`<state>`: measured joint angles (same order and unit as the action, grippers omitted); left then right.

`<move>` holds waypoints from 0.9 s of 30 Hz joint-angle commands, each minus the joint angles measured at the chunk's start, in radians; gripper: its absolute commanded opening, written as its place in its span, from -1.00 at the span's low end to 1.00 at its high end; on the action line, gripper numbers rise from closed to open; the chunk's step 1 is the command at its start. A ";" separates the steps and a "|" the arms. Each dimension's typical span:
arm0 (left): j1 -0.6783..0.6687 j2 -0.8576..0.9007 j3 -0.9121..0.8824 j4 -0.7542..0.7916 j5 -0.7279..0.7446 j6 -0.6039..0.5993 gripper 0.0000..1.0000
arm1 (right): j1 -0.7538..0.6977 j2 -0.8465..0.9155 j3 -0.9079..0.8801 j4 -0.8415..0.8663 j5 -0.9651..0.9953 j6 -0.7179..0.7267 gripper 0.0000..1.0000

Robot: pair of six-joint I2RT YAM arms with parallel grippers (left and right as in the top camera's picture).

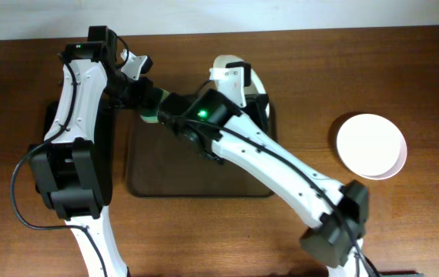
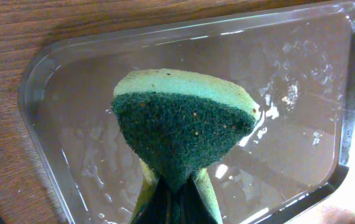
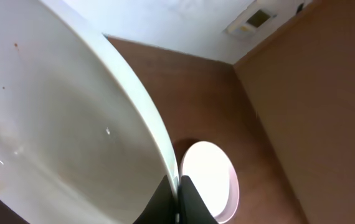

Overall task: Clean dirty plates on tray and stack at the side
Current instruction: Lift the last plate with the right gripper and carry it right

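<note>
My right gripper (image 1: 232, 78) (image 3: 179, 186) is shut on the rim of a white plate (image 1: 255, 81) (image 3: 53, 124) and holds it tilted on edge above the far end of the dark brown tray (image 1: 173, 181). Small brown specks show on that plate. A second white plate (image 1: 371, 145) (image 3: 208, 180) lies flat on the table to the right. My left gripper (image 1: 147, 103) (image 2: 174, 190) is shut on a green and yellow sponge (image 1: 151, 116) (image 2: 177, 118), close to the held plate. A third plate is not visible.
In the left wrist view a clear shallow container (image 2: 53, 68) with wet patches lies on the wooden table under the sponge. A dark object (image 1: 50, 115) shows beside the left arm. The right arm (image 1: 281, 165) crosses over the tray.
</note>
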<state>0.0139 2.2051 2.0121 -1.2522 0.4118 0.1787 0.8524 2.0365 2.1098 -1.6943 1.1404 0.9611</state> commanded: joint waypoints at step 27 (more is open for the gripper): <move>-0.003 0.005 0.018 0.003 -0.028 -0.009 -0.99 | 0.005 -0.134 0.023 -0.005 0.016 0.043 -0.92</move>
<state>0.0139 2.2051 2.0121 -1.2488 0.3840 0.1783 0.8528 1.9232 2.1117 -1.6932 1.1431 0.9874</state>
